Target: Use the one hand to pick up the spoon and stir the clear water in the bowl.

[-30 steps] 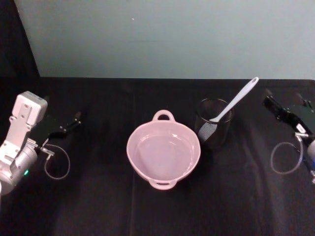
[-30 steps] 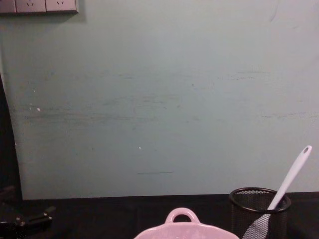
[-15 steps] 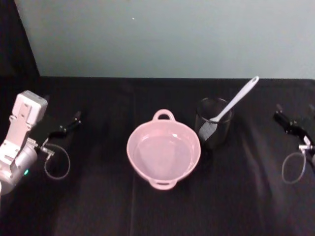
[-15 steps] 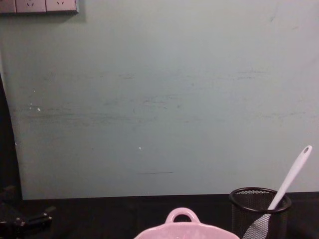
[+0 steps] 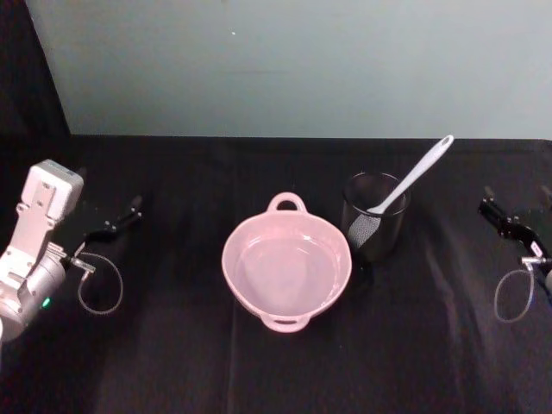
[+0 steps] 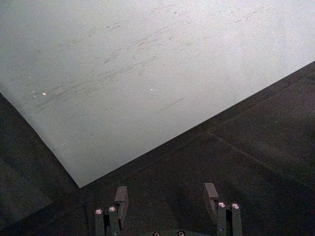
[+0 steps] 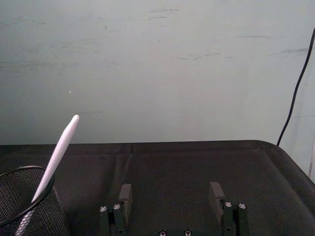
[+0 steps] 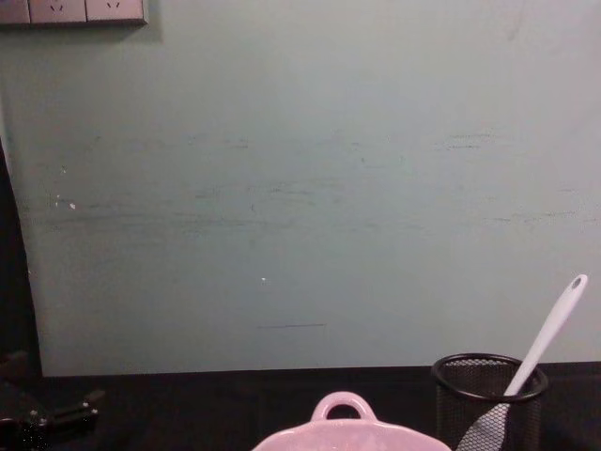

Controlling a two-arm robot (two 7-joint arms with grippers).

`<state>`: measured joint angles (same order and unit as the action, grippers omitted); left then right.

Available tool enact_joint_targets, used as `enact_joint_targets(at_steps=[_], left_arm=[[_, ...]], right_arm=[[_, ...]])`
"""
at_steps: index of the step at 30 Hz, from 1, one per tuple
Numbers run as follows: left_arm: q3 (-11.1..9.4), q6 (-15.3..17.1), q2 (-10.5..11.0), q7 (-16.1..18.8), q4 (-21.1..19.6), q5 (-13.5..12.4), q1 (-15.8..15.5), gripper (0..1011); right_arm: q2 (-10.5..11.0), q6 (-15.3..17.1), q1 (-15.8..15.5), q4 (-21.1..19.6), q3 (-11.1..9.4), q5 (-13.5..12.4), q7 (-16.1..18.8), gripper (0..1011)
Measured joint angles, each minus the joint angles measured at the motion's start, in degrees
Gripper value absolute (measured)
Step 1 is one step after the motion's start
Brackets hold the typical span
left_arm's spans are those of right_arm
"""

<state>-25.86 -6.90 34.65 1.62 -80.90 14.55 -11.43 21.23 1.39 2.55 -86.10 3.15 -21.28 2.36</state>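
The pale pink bowl (image 5: 233, 280) holds clear water at the table's middle, its loop handle (image 8: 343, 406) toward the wall. The white spoon (image 5: 416, 175) stands tilted in a black wire-mesh cup (image 5: 377, 231) just right of the bowl, handle end up and to the right. It also shows as the spoon (image 7: 58, 153) in the cup (image 7: 22, 209). My right gripper (image 5: 516, 207) is low at the table's right edge, well right of the cup, open and holding nothing, with its fingers (image 7: 125, 195) spread. My left gripper (image 5: 116, 207) rests open at the far left.
A black cloth covers the table (image 5: 172, 362). A pale green wall (image 8: 300, 188) stands behind it. Thin cable loops hang by each wrist, the left cable loop (image 5: 99, 297) and the right cable loop (image 5: 513, 297). There is open cloth between the cup and the right gripper.
The right gripper has drawn back toward the table's right edge and sits lower. The spoon, cup, bowl and left arm have not moved.
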Motion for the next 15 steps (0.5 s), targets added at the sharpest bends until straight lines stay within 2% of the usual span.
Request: enact_joint_targets(at_steps=[15], left_arm=[[0.0, 0.0, 0.0, 0.0, 0.0, 0.0, 0.0, 1011]], right_arm=[[0.0, 0.2, -0.1, -0.3, -0.1, -0.3, 0.0, 1003]])
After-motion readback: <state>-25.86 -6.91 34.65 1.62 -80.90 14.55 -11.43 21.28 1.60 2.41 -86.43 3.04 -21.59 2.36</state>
